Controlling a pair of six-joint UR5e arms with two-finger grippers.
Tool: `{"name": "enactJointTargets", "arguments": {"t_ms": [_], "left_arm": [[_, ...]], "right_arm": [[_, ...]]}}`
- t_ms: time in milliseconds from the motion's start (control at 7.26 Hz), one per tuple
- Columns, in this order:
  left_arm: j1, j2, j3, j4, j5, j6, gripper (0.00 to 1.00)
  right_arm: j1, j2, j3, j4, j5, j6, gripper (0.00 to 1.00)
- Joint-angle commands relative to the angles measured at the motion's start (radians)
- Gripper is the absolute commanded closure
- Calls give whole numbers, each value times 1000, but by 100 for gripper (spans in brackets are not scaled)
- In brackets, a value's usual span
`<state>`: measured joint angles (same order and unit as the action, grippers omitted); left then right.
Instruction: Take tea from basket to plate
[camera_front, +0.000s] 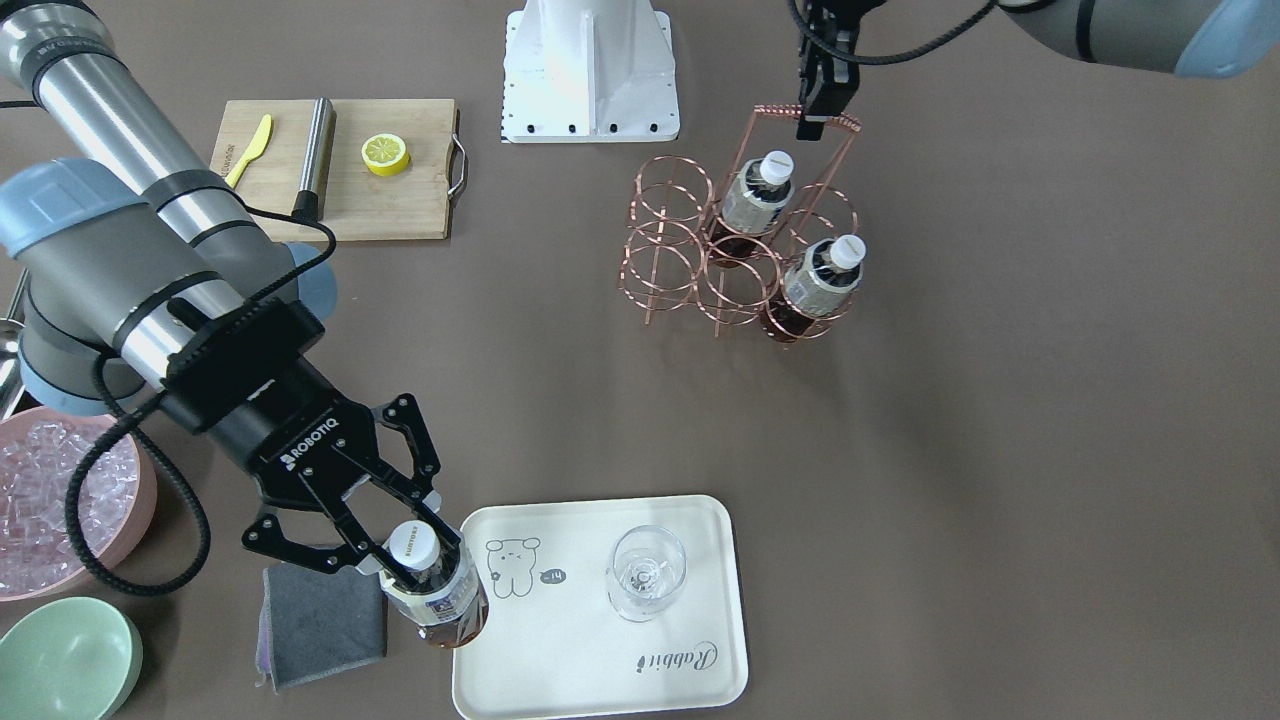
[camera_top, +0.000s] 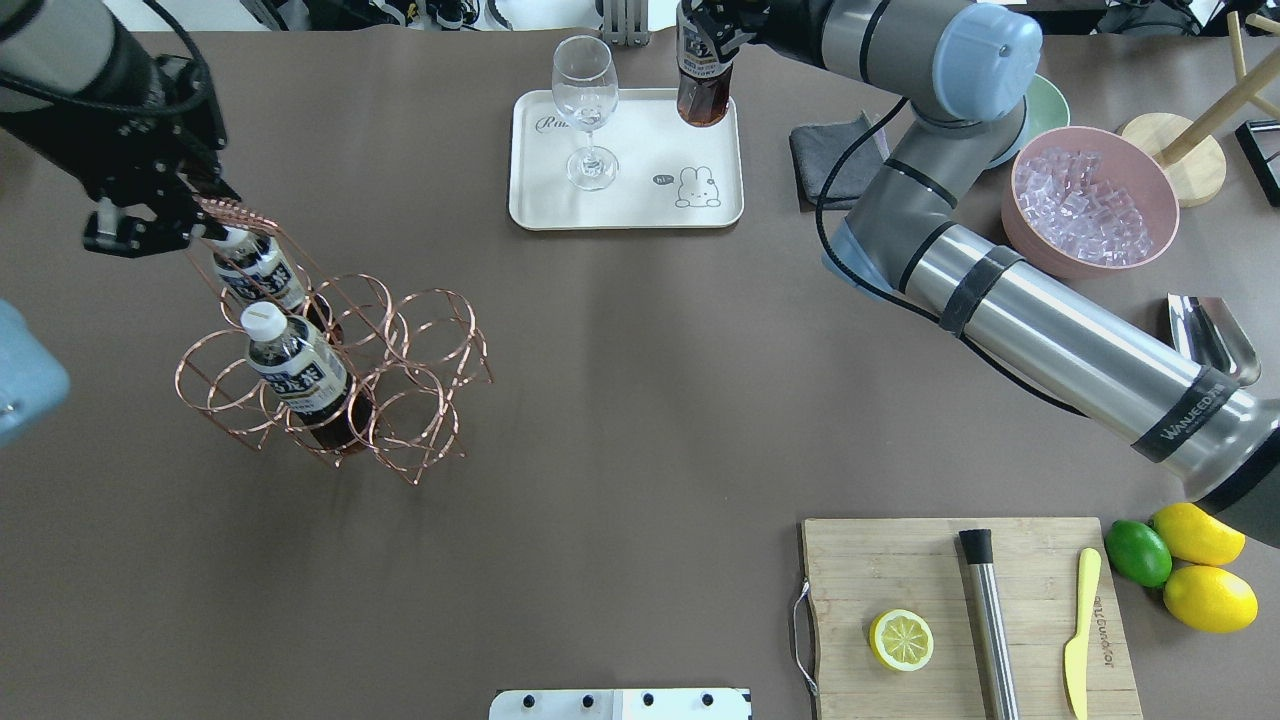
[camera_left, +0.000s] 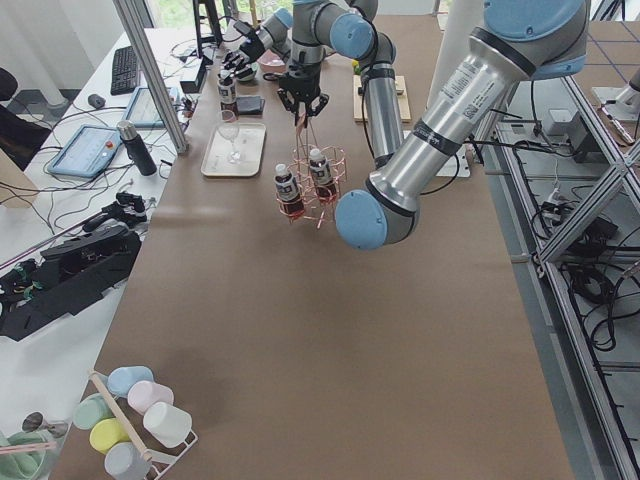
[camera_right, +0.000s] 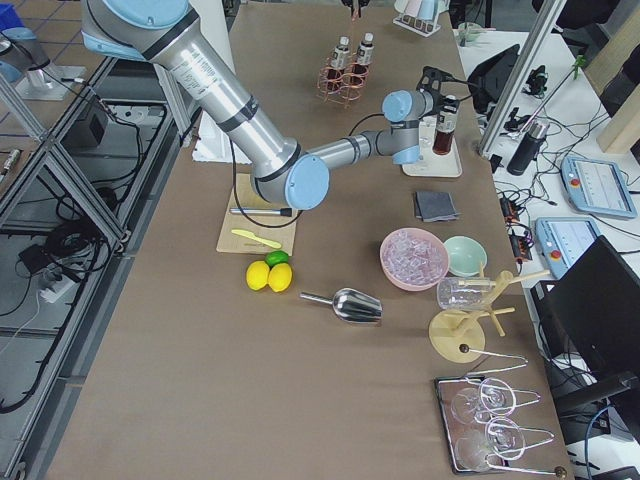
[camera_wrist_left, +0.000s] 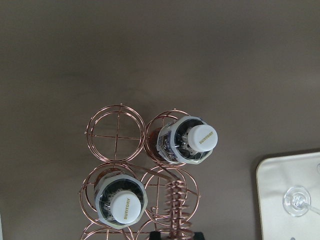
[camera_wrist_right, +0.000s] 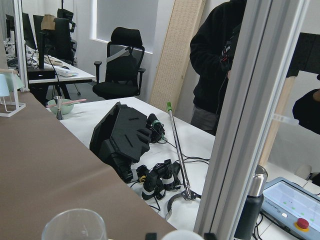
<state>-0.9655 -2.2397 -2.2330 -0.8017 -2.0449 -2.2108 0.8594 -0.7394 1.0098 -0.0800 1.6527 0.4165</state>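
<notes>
My right gripper is shut on a tea bottle, gripping just under its white cap. The bottle is held upright in the air near the corner of the cream plate, by the bear drawing; it also shows in the overhead view. Its base does not touch the plate. My left gripper is shut on the coiled top of the copper basket's handle. The basket holds two more tea bottles; the left wrist view shows them from above.
A clear stemmed glass stands on the plate. A grey cloth, a pink bowl of ice and a green bowl lie beside the plate. A cutting board holds a lemon half, a steel rod and a yellow knife.
</notes>
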Motion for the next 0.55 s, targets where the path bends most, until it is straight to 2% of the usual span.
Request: {"name": "enactJointTargets", "arguments": {"t_ms": [0,138,275,413], "left_arm": [[-260,144,117,-22,-44,303,100],[-345,143,291,-115,-87,375,100],[-395,143,434,-249,-89,364,100],[-433,141,522,-336,-86,364,100]], "right_arm": [[-36,20,-103,89,-45,22,100],[-36,20,-129,120,-45,66,100],[-40,20,-134,124,-45,70,100],[-48,20,-134,126,-45,73,100]]}}
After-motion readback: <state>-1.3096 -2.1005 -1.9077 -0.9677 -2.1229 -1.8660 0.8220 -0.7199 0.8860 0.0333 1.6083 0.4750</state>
